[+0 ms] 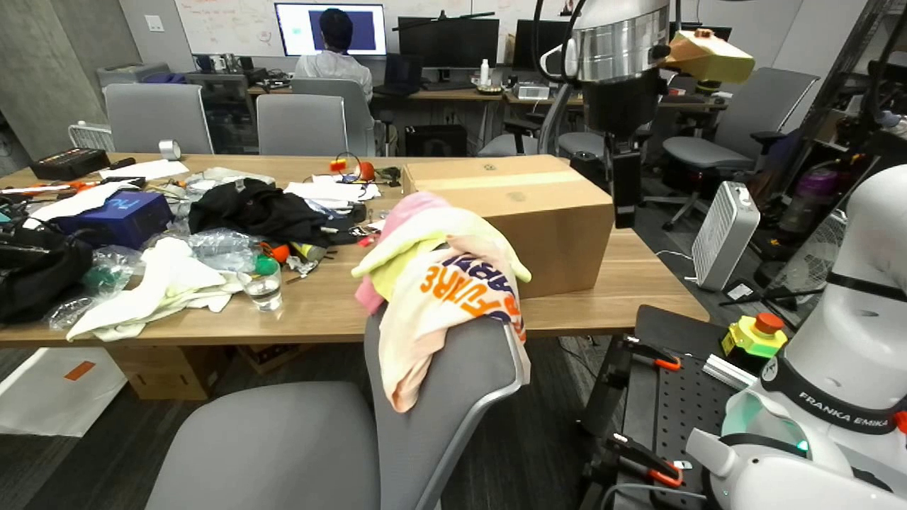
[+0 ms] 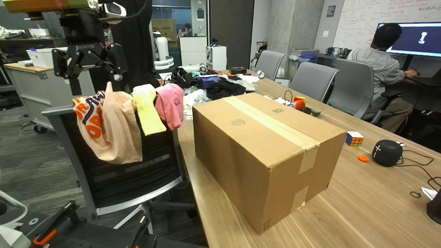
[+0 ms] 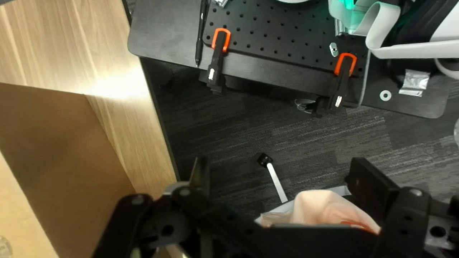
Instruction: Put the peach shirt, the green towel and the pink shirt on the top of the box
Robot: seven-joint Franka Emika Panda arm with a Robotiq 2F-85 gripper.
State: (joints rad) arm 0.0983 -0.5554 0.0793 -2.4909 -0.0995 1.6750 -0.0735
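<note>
1. A grey chair back [image 1: 450, 397] stands by the edge of the wooden surface [image 2: 372, 196]; the upright side of the cardboard box [image 2: 265, 151], which rests on that surface, faces it.
2. Over the chair back hang the peach shirt [image 2: 119, 131], the green towel [image 2: 148, 110] and the pink shirt [image 2: 170, 105], the towel in the middle.
3. Farther along, a glass [image 1: 265, 289], a whitish cloth [image 1: 166, 283] and a black cloth [image 1: 258, 212] crowd the surface.
4. On the box's side away from the chair, a puzzle cube [image 2: 354, 138] and a black speaker [image 2: 387, 153] sit near it.
5. The tool [image 3: 281, 173] hangs higher than the peach shirt and clear of it, its fingers [image 3: 374, 182] wide apart with only air between them.
</note>
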